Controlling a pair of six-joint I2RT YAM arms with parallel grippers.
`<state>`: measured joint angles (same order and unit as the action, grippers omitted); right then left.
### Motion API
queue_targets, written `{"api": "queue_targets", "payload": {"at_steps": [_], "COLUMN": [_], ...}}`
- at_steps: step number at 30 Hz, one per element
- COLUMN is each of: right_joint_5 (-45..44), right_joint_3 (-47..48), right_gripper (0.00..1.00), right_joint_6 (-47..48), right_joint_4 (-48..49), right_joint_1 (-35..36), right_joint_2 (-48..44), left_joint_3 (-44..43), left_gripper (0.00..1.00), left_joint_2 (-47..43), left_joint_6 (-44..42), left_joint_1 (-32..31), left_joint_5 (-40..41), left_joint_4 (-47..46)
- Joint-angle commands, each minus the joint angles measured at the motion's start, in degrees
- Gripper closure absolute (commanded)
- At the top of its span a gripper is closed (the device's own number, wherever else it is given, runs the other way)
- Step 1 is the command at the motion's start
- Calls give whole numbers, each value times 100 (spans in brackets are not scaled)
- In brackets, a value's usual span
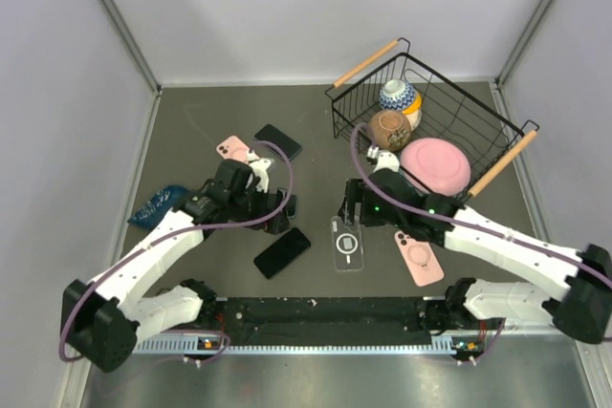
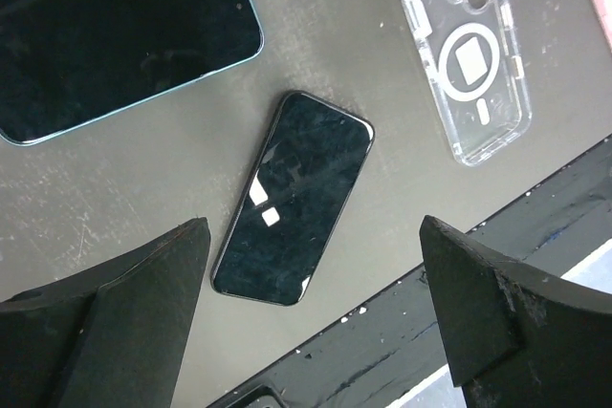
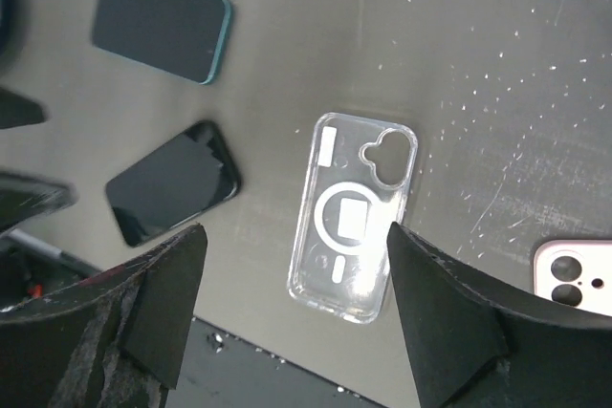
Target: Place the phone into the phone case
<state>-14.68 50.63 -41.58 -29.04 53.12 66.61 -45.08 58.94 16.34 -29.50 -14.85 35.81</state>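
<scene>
That see-through plastic phone case (image 3: 352, 217) is smooth and shiny, and the slim black phone (image 2: 294, 198) has a glossy glass face catching glare. Dark grey counter (image 2: 402, 188) is matt, scuffed, flecked white. Black wire basket (image 1: 349, 112) looks metal, with bare wood handles (image 1: 366, 63).

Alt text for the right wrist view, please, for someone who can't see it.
A clear phone case lies flat and empty on the dark table, framed by the open right gripper. A black phone lies left of it, a teal-edged phone beyond, and a pink phone or case pokes in at right.
</scene>
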Motion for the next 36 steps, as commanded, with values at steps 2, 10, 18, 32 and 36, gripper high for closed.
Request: {"api": "queue_targets", "payload": {"at_steps": [2, 10, 18, 32, 36], "right_joint_5": [237, 299, 694, 238, -35], "right_joint_3": [-413, -870, -1012, -1169, -1161], "right_gripper": [20, 19, 19, 19, 19], "right_joint_6": [273, 353, 519, 590, 599], "right_joint_4": [214, 241, 249, -102, -286], "right_joint_1": [-4, -4, -4, -4, -12], "right_joint_2": [-991, -1958, -2231, -3768, -4252], "left_joint_3": [-361, 438, -421, -1213, -1565], "left_gripper": [4, 10, 1, 1, 1], "left_joint_2": [714, 909, 1620, 2252, 3105], "left_joint_6": [429, 1136, 476, -1853, -1968], "left_joint_1": [-65, -161, -556, -1709, -1726], "left_joint_5": [-16, 166, -134, 1810, 1653], "left_joint_4": [128, -891, 47, 601, 1199]}}
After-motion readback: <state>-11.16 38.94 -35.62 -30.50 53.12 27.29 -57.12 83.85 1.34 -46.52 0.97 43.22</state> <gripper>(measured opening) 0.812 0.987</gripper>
